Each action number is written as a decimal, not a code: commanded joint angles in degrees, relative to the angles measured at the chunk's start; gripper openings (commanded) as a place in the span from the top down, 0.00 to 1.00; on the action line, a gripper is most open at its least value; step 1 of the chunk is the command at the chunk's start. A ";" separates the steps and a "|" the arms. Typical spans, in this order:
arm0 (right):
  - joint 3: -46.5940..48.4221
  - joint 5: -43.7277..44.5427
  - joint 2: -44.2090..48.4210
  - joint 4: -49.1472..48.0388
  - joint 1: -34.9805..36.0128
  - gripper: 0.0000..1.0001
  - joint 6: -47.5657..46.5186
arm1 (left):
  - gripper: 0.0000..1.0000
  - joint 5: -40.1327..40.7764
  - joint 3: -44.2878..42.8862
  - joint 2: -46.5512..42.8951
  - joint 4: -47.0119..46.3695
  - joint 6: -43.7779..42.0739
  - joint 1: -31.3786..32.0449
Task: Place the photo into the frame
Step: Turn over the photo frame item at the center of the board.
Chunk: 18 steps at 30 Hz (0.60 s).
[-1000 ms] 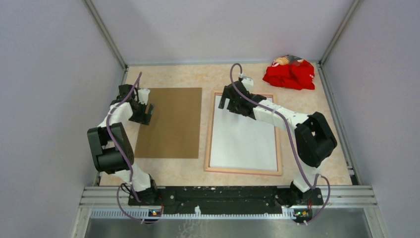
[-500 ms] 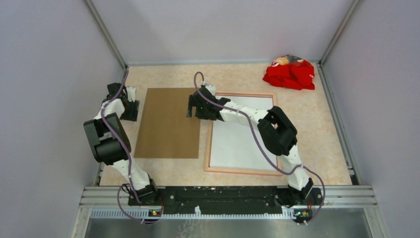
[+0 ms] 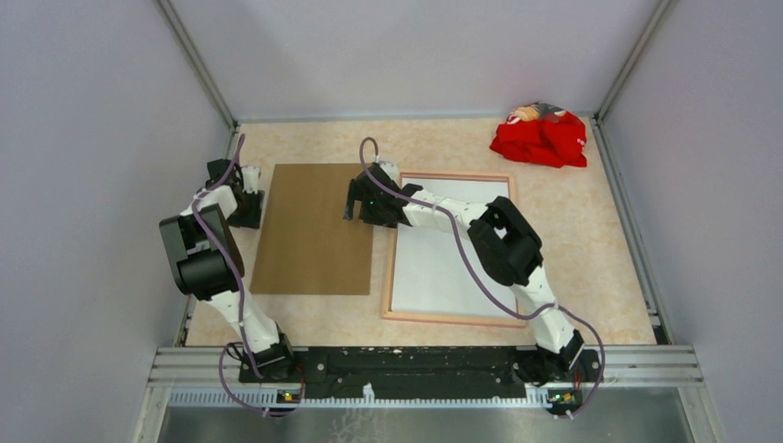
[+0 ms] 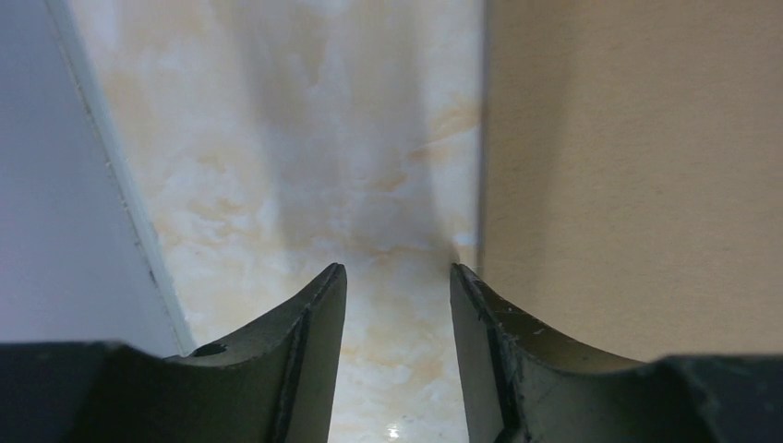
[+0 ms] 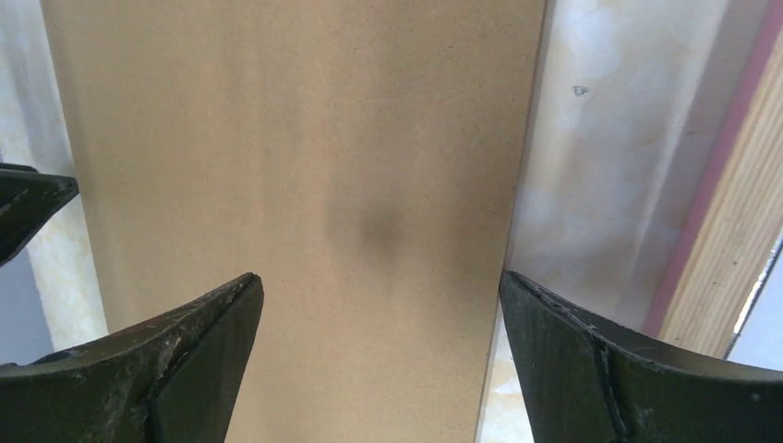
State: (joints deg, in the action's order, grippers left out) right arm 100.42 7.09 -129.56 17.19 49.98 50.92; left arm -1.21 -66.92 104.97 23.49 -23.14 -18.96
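Seeing the photo (image 3: 452,263) white side up, lying flat inside the frame (image 3: 452,319) on the right half of the desk (image 3: 425,143). Frame back up: pale wood showing, with a pink strip along its edge in the right wrist view. Got a brown board (image 3: 314,231) flat on the desk just left of the frame, with a narrow strip of bare desk between the two. Reading the right tool (image 5: 379,277) as wide apart and gripping nothing. Hangs above the board's far right part, one finger over the board, the other at its right edge above the strip beside the frame. Right arm stretched across the photo's far left part to get there. Reading the left tool (image 4: 397,268) as apart too, with a narrower gap and only bare desk between the fingers. Sits low at the board's left edge toward the far end, right finger right at that edge; can't tell whether touching. Also a bunched red cloth (image 3: 540,138) in the far right corner, well apart from the frame.
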 commanded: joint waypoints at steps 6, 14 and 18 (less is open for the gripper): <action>-0.25 -5.34 -0.44 -5.32 -0.16 0.01 4.74 | 0.52 -8.89 1.53 7.03 5.37 1.16 3.58; -5.88 -13.21 5.25 -18.41 -0.69 0.01 10.08 | 0.56 -10.28 2.60 7.53 6.19 -0.28 4.19; -9.66 -16.45 10.05 -26.57 -0.46 0.03 12.74 | 0.57 -10.39 3.35 7.12 6.13 -0.82 4.57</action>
State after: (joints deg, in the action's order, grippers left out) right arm 92.60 -0.14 -126.69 6.02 47.62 58.11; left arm -3.86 -68.69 106.98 23.44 -24.43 -17.12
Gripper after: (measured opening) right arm 0.984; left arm 0.435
